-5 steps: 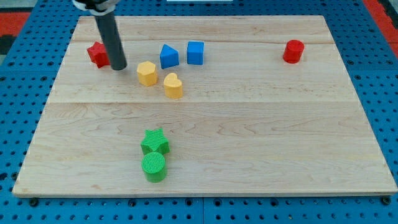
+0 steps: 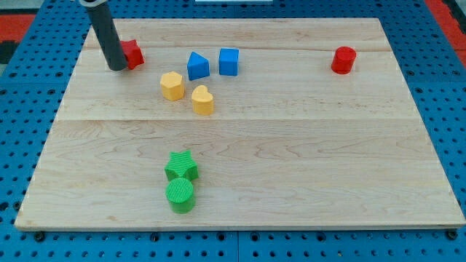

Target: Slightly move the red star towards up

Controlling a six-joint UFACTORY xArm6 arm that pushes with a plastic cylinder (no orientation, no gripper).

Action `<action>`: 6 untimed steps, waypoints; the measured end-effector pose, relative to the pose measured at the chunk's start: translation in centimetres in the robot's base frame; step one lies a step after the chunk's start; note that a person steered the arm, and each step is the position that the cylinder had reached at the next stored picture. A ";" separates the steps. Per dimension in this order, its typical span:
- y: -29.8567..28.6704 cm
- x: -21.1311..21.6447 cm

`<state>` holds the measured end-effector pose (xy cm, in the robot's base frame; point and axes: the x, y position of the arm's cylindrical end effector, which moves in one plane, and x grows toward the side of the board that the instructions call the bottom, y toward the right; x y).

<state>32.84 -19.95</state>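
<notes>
The red star (image 2: 132,53) lies near the board's top left, partly hidden behind my rod. My tip (image 2: 116,67) rests on the board just left of and below the star, touching its left side. The rod rises to the view's top left.
A yellow hexagon (image 2: 172,85) and a yellow heart-like block (image 2: 202,100) lie right of the star. A blue triangular block (image 2: 197,65) and a blue cube (image 2: 228,61) sit above them. A red cylinder (image 2: 343,60) is at top right. A green star (image 2: 180,167) and green cylinder (image 2: 180,195) sit at bottom centre.
My tip has moved from the star's right side to its left and slightly up. The red star has shifted right and a little up.
</notes>
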 end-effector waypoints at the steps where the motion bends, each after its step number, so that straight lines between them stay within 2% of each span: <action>1: 0.0 1.3; 2: 1.4 -1.5; 4: 1.1 -4.5; 5: 1.1 -2.1; 6: 4.2 1.1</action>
